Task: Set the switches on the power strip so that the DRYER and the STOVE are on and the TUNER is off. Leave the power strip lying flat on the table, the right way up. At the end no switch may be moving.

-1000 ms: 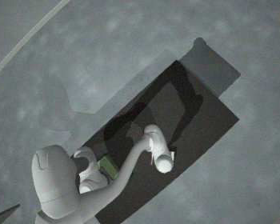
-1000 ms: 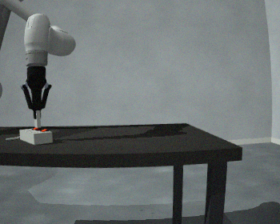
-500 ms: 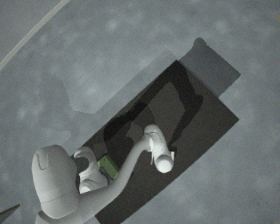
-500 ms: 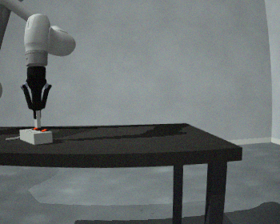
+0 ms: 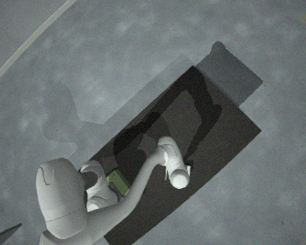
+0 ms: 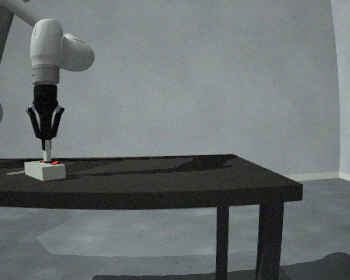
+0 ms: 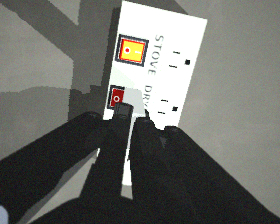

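The white power strip (image 7: pixel 153 70) lies flat on the dark table; it also shows in the side view (image 6: pixel 45 170). The STOVE switch (image 7: pixel 131 50) glows yellow. Below it the switch marked DR... (image 7: pixel 117 97) is dark red, and its label is partly covered. My gripper (image 7: pixel 130 102) is shut with a light grey bar between the fingers, and the bar's tip is at the right half of that red switch. In the side view the gripper (image 6: pixel 47 148) points straight down onto the strip. The TUNER switch is hidden under my fingers.
The strip sits near the table's left end in the side view, with its cord (image 6: pixel 15 173) trailing left. A green block (image 5: pixel 118 182) stands by the robot base. The arm's elbow (image 5: pixel 179 177) hangs over the table.
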Robot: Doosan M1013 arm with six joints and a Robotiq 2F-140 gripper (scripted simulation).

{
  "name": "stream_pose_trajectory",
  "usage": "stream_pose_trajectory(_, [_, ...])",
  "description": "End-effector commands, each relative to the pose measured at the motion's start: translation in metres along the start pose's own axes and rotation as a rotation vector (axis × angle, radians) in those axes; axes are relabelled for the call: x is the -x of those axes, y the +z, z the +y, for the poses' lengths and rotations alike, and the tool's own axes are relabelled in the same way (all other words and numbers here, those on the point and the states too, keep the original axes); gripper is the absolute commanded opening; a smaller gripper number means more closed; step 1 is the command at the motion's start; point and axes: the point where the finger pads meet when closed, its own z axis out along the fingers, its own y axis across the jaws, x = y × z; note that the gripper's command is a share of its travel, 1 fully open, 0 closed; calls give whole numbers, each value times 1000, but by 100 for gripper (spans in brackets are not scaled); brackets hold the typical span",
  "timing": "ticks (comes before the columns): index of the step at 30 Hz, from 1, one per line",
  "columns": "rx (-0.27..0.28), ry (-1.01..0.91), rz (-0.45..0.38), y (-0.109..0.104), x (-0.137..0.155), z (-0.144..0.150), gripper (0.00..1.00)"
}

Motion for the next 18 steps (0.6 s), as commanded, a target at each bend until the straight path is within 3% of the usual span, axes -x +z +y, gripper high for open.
stream_pose_trajectory(1, [0, 0, 0, 1, 0, 0, 0])
stream_pose_trajectory(18, [0, 0, 0, 4, 0, 0, 0])
